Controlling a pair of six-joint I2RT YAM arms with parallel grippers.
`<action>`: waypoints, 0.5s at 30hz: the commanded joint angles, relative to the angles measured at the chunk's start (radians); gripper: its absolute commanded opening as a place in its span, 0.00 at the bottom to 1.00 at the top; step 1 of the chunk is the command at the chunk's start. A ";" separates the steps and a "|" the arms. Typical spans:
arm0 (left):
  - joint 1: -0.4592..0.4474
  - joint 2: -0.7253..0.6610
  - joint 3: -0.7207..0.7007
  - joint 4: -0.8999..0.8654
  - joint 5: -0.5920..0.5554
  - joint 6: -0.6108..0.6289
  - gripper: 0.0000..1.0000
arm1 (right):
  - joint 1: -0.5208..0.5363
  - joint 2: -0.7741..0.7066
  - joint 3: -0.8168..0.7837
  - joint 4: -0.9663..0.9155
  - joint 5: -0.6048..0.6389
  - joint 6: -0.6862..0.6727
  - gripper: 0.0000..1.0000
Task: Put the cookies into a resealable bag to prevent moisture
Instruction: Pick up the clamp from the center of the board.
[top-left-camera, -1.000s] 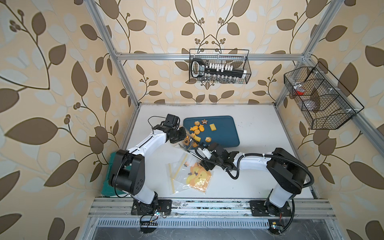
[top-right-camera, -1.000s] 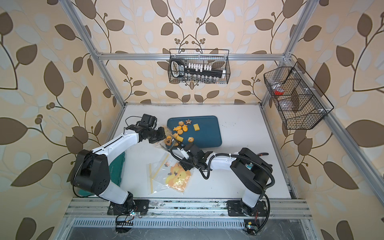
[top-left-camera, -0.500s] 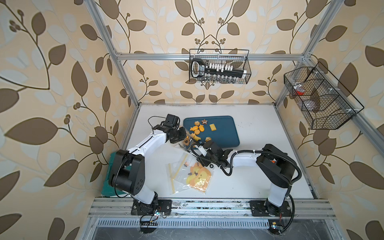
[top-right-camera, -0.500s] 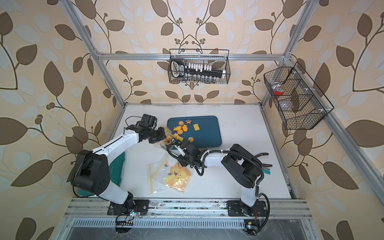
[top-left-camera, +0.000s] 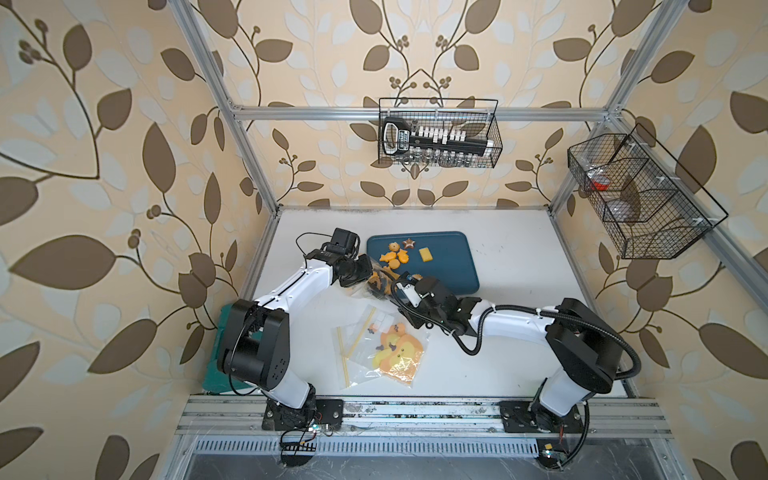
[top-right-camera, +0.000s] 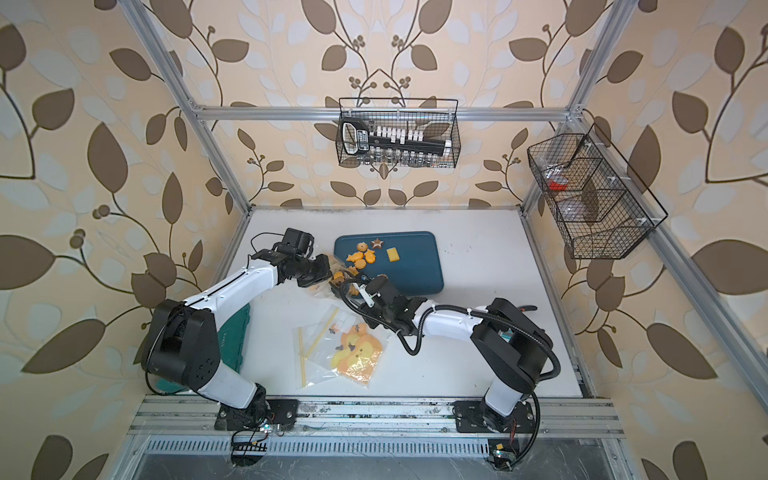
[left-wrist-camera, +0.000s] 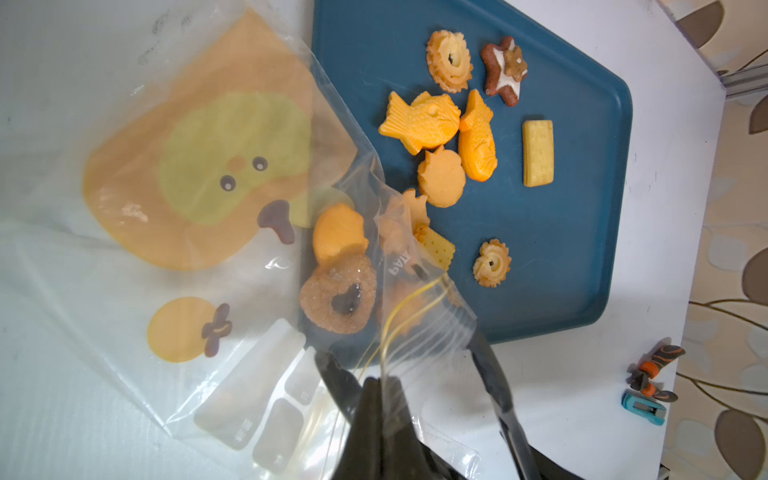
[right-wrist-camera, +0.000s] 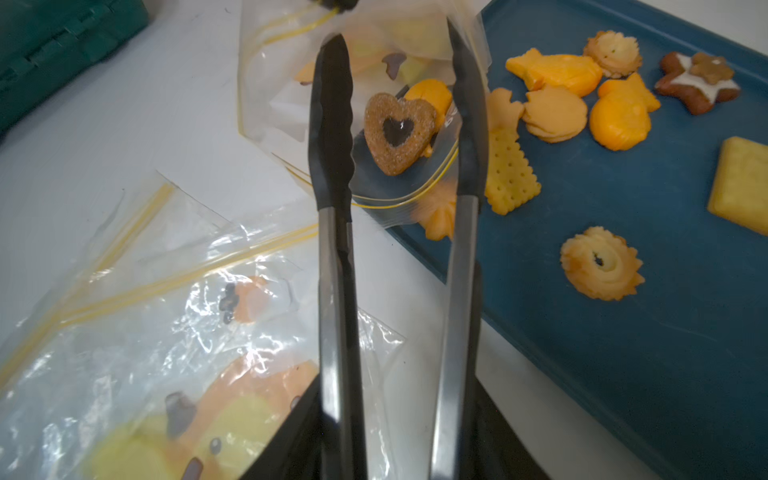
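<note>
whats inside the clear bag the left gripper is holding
A brown heart cookie and an orange cookie beside it lie inside the bag. Printed plastic blurs anything deeper in.

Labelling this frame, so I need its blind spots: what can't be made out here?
Number of cookies in the held bag: wrist views, veiled by crumpled plastic and its cartoon print.
How the right tool clasps the tongs: right wrist view, bottom edge cuts it off.
Contents of the side wire basket: both top views, too small behind mesh.
Orange-black and blue items: left wrist view, too small.
</note>
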 joint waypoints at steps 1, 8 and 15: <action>0.007 -0.021 0.031 -0.013 -0.024 0.016 0.00 | 0.000 -0.064 0.003 -0.098 0.016 0.027 0.47; 0.007 -0.017 0.033 -0.017 -0.038 0.012 0.00 | -0.004 -0.211 -0.020 -0.209 0.016 0.076 0.46; 0.006 -0.036 0.041 -0.038 -0.080 -0.007 0.00 | -0.077 -0.358 -0.080 -0.260 -0.022 0.116 0.45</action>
